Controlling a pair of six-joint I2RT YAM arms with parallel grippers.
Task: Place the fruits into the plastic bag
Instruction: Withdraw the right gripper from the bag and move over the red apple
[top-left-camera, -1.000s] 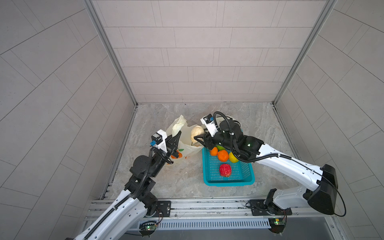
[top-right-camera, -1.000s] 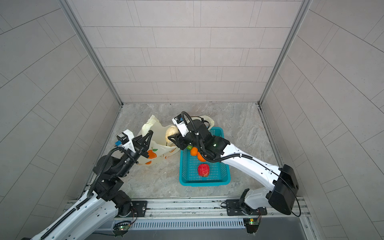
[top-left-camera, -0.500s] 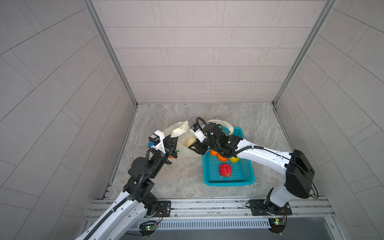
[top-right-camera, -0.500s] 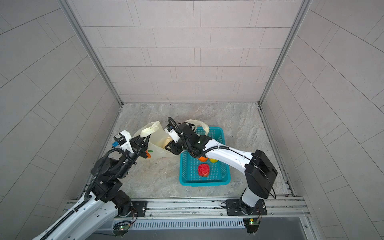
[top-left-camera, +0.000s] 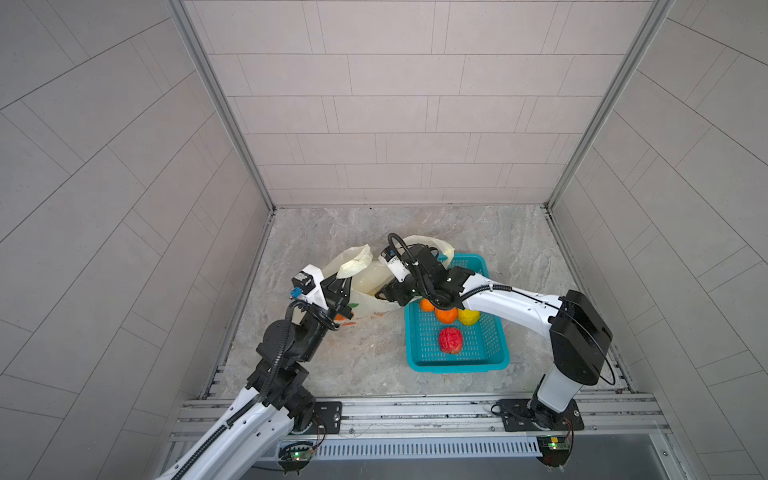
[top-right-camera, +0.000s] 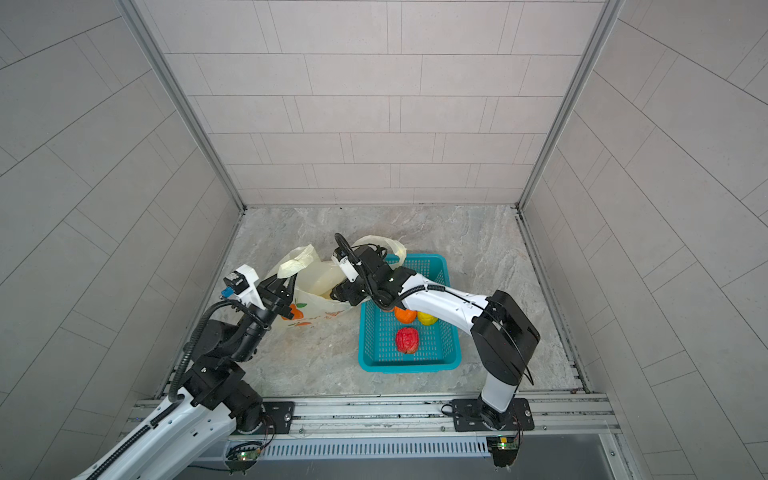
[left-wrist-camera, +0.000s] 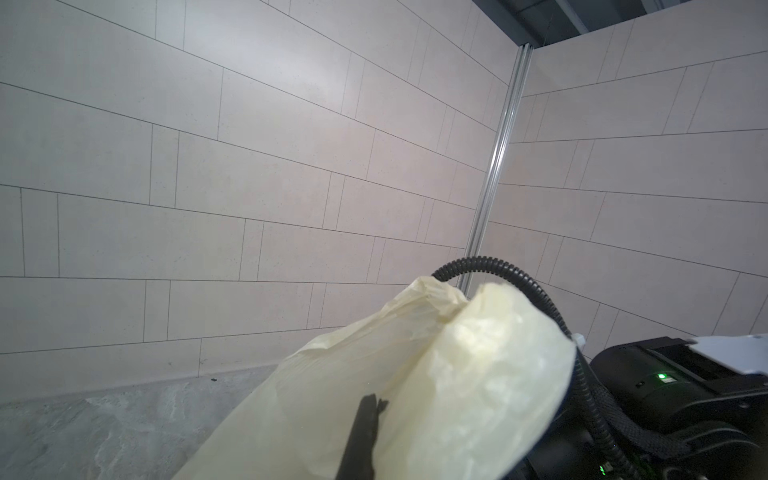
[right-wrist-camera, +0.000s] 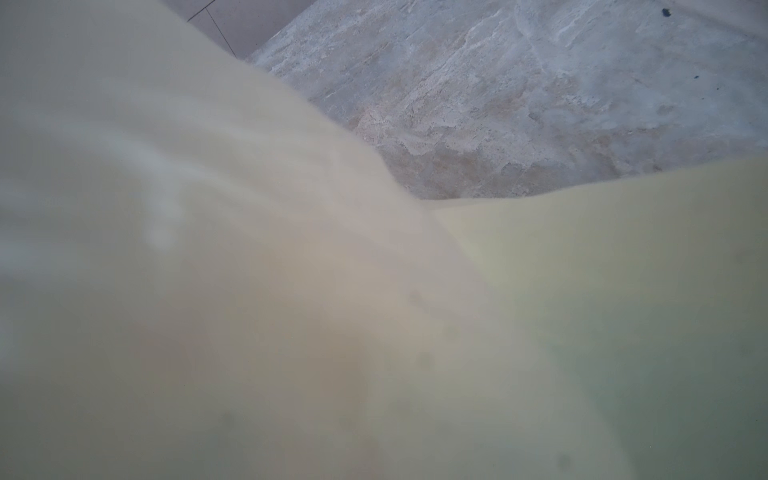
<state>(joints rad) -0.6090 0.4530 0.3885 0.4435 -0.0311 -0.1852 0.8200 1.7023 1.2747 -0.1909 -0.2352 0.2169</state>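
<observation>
The plastic bag (top-left-camera: 365, 286) (top-right-camera: 309, 282) lies open on the floor, left of the basket. My left gripper (top-left-camera: 348, 291) (top-right-camera: 290, 291) is shut on its near rim; the left wrist view shows the gripper (left-wrist-camera: 376, 405) pinching the cream film (left-wrist-camera: 457, 374). My right gripper (top-left-camera: 380, 295) (top-right-camera: 336, 293) reaches into the bag's mouth, and bag film (right-wrist-camera: 291, 291) hides its jaws. Fruits lie in the basket: two orange pieces (top-left-camera: 446, 314) (top-left-camera: 427, 305), a yellow lemon (top-left-camera: 468, 316) (top-right-camera: 427, 318) and a bumpy red ball (top-left-camera: 451, 340) (top-right-camera: 407, 340).
The teal perforated basket (top-left-camera: 457, 366) (top-right-camera: 409, 367) stands right of the bag, under my right forearm. Tiled walls close in three sides of the marble floor (top-left-camera: 519, 249). Flat orange prints (top-right-camera: 296, 311) show on the bag's side.
My right gripper has moved slightly left and down from the bag's mouth into the bag. The left gripper has kept its hold on the bag and shifted slightly.
</observation>
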